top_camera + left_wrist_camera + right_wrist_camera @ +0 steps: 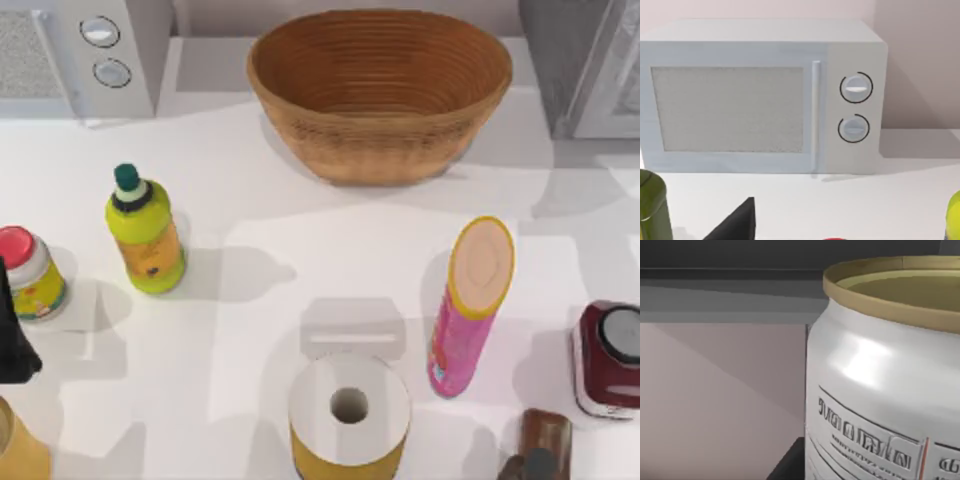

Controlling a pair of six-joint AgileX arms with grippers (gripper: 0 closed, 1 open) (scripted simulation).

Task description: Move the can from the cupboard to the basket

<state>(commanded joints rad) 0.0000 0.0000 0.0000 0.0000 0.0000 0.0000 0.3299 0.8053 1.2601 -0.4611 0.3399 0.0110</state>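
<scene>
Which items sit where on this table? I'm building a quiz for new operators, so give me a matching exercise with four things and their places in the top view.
Things:
1. basket
2. microwave
3. pink tube
4. green bottle

Places:
A. back left corner of the table
B. left of centre, standing upright
C. back centre, between the microwave and the cupboard
D. right of centre, in front of the basket

Pairs: 1-C, 2-A, 3-D, 4-B
</scene>
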